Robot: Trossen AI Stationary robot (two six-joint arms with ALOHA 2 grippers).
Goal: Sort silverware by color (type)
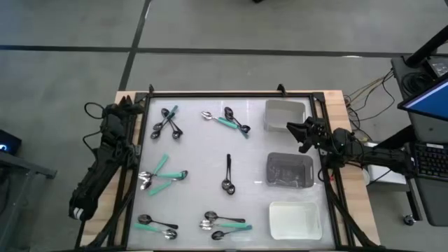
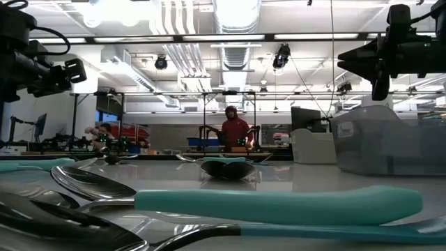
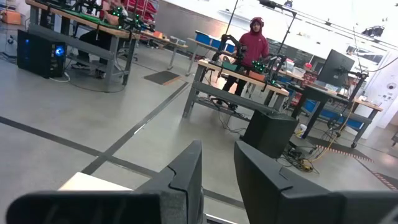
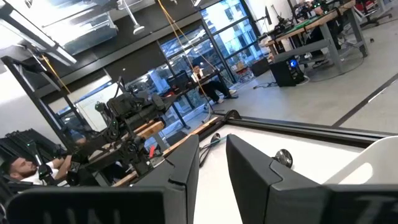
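High view: the spoons lie scattered in small clusters on the white surface (image 1: pixel 203 161) — one cluster (image 1: pixel 168 122) at the far left, another (image 1: pixel 227 120) at far centre, a teal-handled group (image 1: pixel 159 176) at mid left, a pair of black spoons (image 1: pixel 228 175) in the middle, and two groups (image 1: pixel 155 225) (image 1: pixel 224 224) along the near edge. Three trays stand in a column on the right: a grey one (image 1: pixel 285 114) farthest, a dark grey one (image 1: pixel 289 170) in the middle, a white one (image 1: pixel 295 219) nearest.

The left tool (image 1: pixel 127 105) hangs over the far left corner, off the white sheet, holding nothing; its wrist view shows its fingers (image 3: pixel 186 180) slightly parted with a narrow gap. The right tool (image 1: pixel 299 133) hovers between the grey tray and the dark one, also empty — its fingers (image 4: pixel 185 171) stand a little apart.

A person in a red hoodie (image 3: pixel 252 43) stands at a bench in the room beyond.
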